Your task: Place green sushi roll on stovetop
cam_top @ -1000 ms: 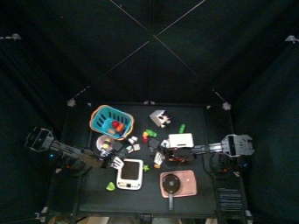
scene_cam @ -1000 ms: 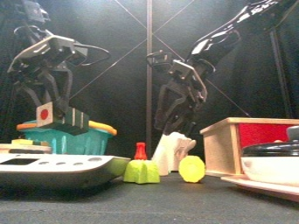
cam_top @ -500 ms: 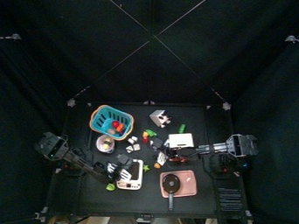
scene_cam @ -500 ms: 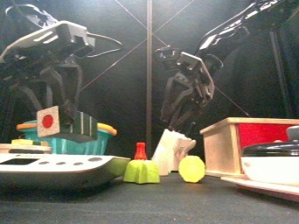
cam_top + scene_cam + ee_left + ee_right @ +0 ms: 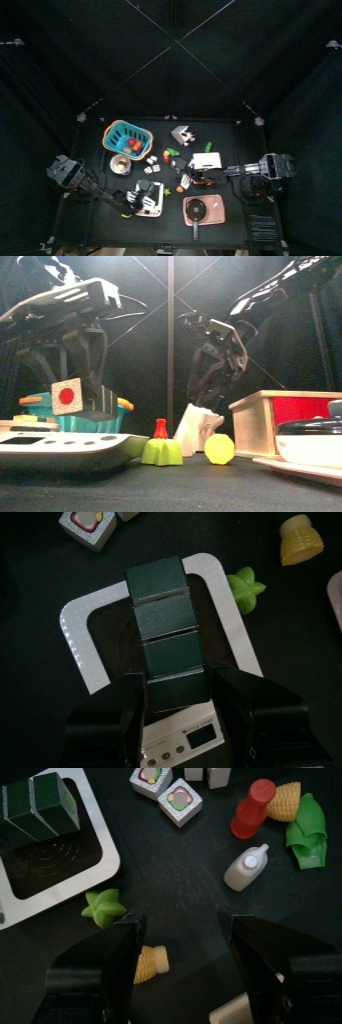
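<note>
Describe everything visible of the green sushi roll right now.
The green sushi roll is a long, matte, dark green bar in four segments; the front view shows a white end face with a red dot. The left gripper clamps one end between its jaws. The roll hangs level, lengthwise over the white stovetop, clear of it.

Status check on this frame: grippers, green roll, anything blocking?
Left gripper shut on green sushi roll. Roll hangs above stovetop, not yet down. Right gripper open, empty. Nothing else seen on stovetop.
</note>
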